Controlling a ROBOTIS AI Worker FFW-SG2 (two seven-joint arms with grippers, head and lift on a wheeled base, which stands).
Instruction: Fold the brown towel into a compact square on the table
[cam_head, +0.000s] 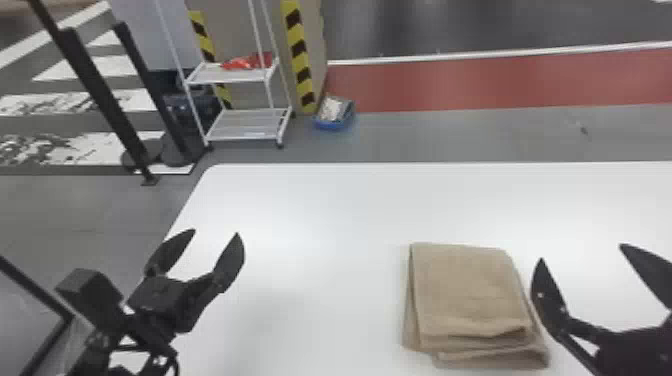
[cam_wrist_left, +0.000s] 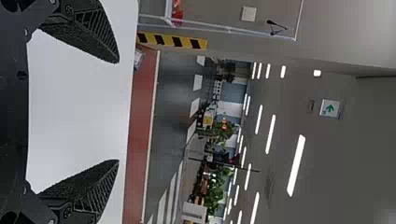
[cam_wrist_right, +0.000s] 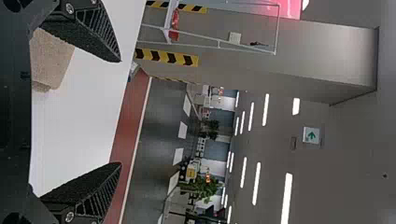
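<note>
The brown towel (cam_head: 467, 295) lies folded in a thick, roughly square stack on the white table, its layered edges showing along the near side. My left gripper (cam_head: 216, 231) is open above the table's left part, well away from the towel. Just right of the towel stands my right gripper (cam_head: 581, 252), open and holding nothing. In the left wrist view my left gripper (cam_wrist_left: 118, 111) has bare table between its fingers. The right wrist view has the towel (cam_wrist_right: 50, 60) partly behind one finger of my right gripper (cam_wrist_right: 121, 112).
The white table (cam_head: 310, 210) reaches from its rounded far left corner to the right edge of the head view. Beyond it on the floor stand a white rack (cam_head: 247, 125), a blue bin (cam_head: 334, 114) and black posts (cam_head: 100, 95).
</note>
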